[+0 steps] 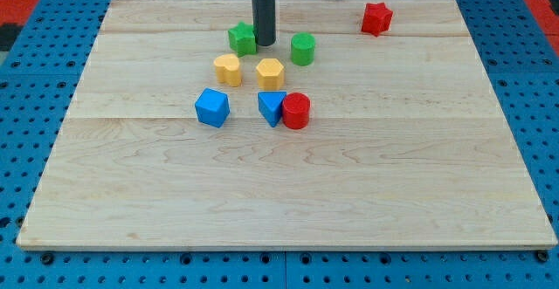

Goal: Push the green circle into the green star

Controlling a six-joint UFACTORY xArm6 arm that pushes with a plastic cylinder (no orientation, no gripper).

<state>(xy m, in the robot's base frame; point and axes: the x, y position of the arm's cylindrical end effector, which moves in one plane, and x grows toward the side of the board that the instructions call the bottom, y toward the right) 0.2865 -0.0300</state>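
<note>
The green circle (302, 49) is a short green cylinder on the wooden board, toward the view's top centre. The green star (242, 37) sits to its left, about 70 pixels away. My tip (264, 43) comes down between them, touching or nearly touching the green star's right side, with a gap between it and the green circle on its right.
A yellow heart (227, 69) and a yellow hexagon (271, 73) lie just below the green blocks. Lower down lie a blue cube (211, 107), a blue triangle (272, 107) and a red cylinder (296, 111), the last two touching. A red star (376, 18) sits at the top right.
</note>
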